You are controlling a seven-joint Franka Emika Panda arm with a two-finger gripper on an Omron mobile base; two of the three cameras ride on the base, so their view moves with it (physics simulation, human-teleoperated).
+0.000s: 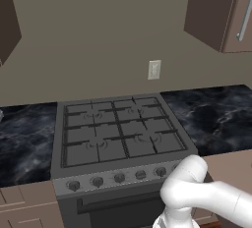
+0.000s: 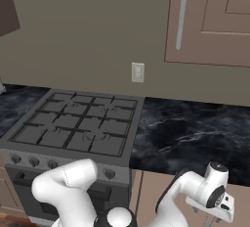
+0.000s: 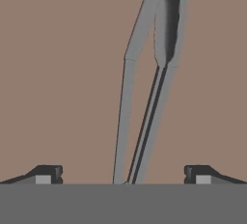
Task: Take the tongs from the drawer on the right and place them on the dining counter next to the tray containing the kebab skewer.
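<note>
Tongs (image 3: 144,97) lie cut off between open pincer (image 3: 123,175) tips.

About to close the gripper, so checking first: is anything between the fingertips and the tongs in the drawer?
Nothing visible. In the hand view the tongs lie on the bare brown drawer floor, between the open gripper's fingertips.

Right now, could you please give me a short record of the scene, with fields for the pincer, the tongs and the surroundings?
pincer: open, fingertips wide apart, holding nothing
tongs: silver-grey, lying on the brown drawer floor, between the two fingertips, not gripped
tongs shape: two long arms, joined near the pincer and spreading away from it
arm: bent low in front of the cabinets
stove: grey, four burners
counter: black marble either side of the stove
</note>
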